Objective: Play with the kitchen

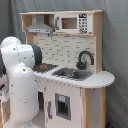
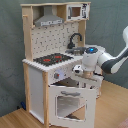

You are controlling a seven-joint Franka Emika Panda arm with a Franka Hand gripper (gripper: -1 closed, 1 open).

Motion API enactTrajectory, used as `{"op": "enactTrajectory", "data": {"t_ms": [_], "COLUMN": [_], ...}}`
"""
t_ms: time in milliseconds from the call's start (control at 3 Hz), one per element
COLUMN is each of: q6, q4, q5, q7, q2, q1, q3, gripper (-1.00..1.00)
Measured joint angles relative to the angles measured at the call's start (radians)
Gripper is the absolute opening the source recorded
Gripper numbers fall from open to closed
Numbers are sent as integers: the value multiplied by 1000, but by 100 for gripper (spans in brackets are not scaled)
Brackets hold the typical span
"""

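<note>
- Right now your arm [image 2: 107,61] reaches in from the second exterior view's right, and its wrist sits just in front of the kitchen [image 2: 55,60], close to the worktop edge and above the oven door [image 2: 71,102].
- You cannot tell if the gripper [image 2: 86,78] is holding, squeezed or let go; its tips hide behind the top edge of the door.
- That door hangs part way open, tilted out toward the gripper, with a see-through window in the middle.
- Watch out: if you push down or forward, the gripper could bump the door and slam it or bend its hinge. That is a guess from how close they are.
- Swing sideways and the wrist could hit the little round knobs [image 2: 59,75] on the front panel beside it.
- A hard shove might tip or slide the whole toy, since it is tall and thin.
- Behind the gripper, the hob [image 2: 52,59] is flat and black with red rings. The curved black faucet [image 2: 75,39] stands over the sink [image 1: 72,74] further back.
- Up top are a grey hood [image 2: 49,20] and a back wall with a white tile pattern. The sides look like smooth pale wood and the panels like white board.
</note>
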Motion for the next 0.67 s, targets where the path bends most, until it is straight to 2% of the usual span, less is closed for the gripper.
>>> {"op": "enactTrajectory", "data": {"t_ms": [667], "q6": [-163], "q4": [40], "q5": [-19], "q7": [-5], "q2": [-123], "q1": [-6], "q3": [-1], "gripper": [100]}}
